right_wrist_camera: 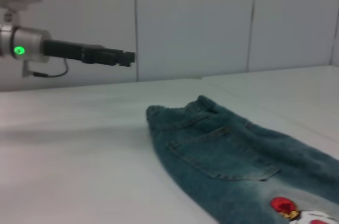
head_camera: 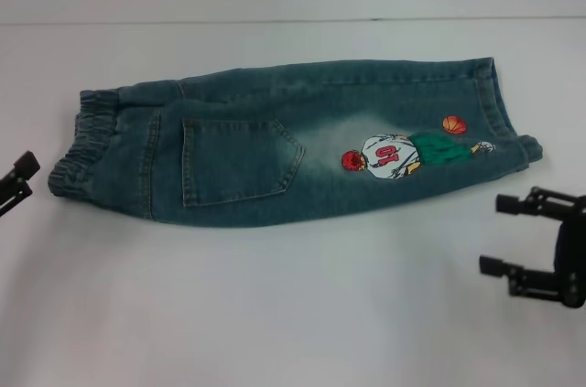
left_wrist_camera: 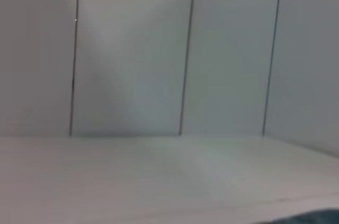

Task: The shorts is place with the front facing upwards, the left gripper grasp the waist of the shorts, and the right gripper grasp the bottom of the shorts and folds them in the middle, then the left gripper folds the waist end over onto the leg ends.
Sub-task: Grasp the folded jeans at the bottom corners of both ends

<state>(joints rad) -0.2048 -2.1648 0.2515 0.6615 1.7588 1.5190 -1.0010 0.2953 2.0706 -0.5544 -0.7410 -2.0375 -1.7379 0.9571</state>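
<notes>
The shorts lie flat across the white table, doubled lengthwise, with a patch pocket and the basketball-player cartoon facing up. The puckered waist points left and the stitched leg ends point right. My left gripper hovers open just left of the waist, apart from it. My right gripper stands wide open in front of and to the right of the leg ends, holding nothing. The right wrist view shows the shorts, their waist and the left gripper above the table beyond. A denim sliver shows in the left wrist view.
The white table extends in front of the shorts, and a pale panelled wall rises behind its far edge.
</notes>
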